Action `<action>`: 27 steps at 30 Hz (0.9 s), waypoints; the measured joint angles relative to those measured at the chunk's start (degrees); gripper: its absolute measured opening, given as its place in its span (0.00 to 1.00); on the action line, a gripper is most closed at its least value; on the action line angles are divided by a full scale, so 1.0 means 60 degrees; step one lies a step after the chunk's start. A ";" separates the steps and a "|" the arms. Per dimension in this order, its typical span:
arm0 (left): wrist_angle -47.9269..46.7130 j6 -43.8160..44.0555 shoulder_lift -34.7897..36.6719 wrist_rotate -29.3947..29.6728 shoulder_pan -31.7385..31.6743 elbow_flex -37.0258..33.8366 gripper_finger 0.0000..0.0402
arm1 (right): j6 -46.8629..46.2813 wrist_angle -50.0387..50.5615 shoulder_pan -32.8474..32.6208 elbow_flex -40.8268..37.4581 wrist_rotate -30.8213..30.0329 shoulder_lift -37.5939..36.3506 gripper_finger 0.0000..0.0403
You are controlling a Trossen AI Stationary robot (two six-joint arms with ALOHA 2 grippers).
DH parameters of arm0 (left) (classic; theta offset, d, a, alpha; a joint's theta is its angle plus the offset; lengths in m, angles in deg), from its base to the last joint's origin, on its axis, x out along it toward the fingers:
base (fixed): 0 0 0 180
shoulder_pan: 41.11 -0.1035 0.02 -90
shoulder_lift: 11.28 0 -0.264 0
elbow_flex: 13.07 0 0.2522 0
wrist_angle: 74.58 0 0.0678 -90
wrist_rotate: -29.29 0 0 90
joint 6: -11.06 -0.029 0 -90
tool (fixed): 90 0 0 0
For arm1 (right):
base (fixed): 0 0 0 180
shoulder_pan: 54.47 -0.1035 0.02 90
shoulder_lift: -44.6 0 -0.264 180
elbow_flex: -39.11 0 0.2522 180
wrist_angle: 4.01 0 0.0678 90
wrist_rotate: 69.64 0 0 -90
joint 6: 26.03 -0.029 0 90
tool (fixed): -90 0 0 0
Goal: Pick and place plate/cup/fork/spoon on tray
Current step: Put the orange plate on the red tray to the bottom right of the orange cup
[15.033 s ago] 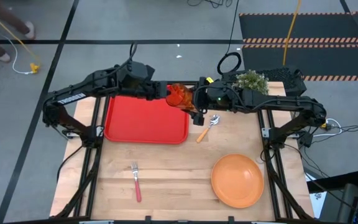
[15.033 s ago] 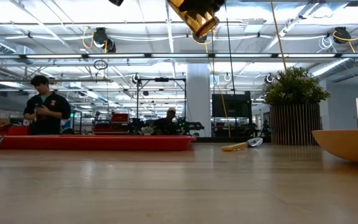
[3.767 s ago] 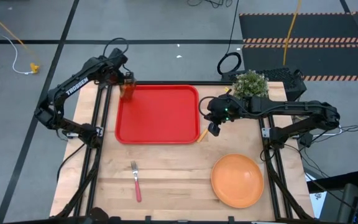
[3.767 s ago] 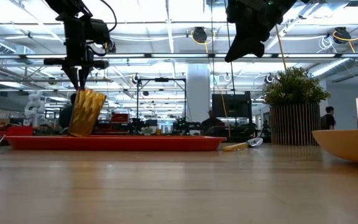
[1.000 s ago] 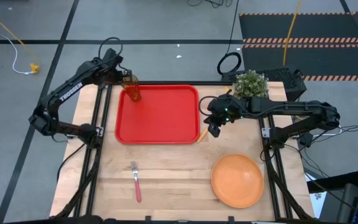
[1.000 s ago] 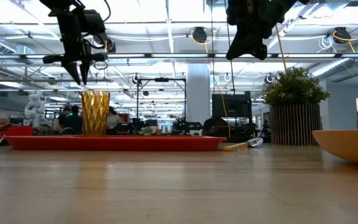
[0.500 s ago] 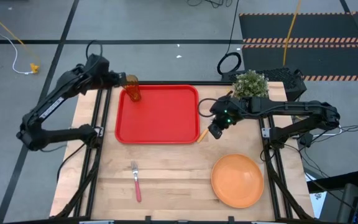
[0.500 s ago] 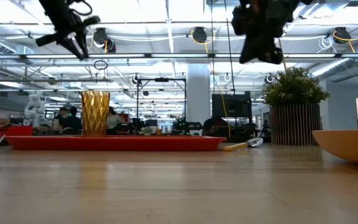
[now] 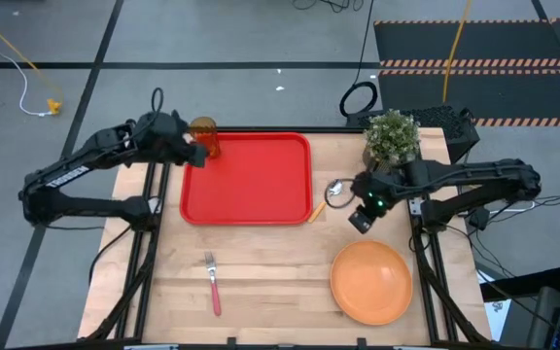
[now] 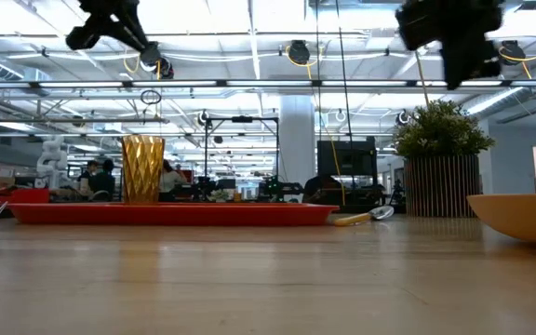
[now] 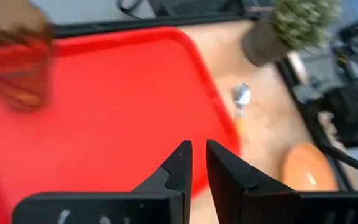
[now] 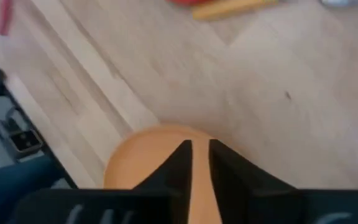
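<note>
The cup was seen upright in the tray's far left corner. Both the left gripper and right gripper were held aloft, jaws nearly closed and empty.

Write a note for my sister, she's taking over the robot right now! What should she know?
Left gripper: empty, nearly shut, over the tray.
Right gripper: empty, nearly shut, above the plate.
Done: cup stands in the tray's far left corner.
Left: spoon lies beside the tray's right edge; fork and plate sit on the near table. All three go on the tray.
</note>
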State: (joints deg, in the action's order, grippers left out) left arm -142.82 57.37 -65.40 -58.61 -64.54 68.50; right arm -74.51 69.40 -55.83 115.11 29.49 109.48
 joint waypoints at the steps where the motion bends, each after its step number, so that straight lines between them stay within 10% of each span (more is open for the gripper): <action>1: 0.0202 0.0123 -0.0051 0.0048 0.0279 -0.0003 0.11 | -0.0225 0.0208 -0.0213 0.0000 -0.0067 -0.0075 0.15; 11: 0.3282 0.0180 -0.0799 0.0268 0.1993 0.0000 0.08 | -0.1813 0.1908 -0.2218 0.0000 -0.0540 -0.0200 0.46; 27: 0.3690 0.0326 -0.1441 0.0078 0.3285 0.0000 0.08 | 0.1260 0.0194 -0.3108 -0.2669 -0.1244 -0.0181 0.69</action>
State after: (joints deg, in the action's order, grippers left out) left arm -120.68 59.32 -74.05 -58.14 -44.83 68.50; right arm -66.95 70.57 -74.48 99.09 22.03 108.39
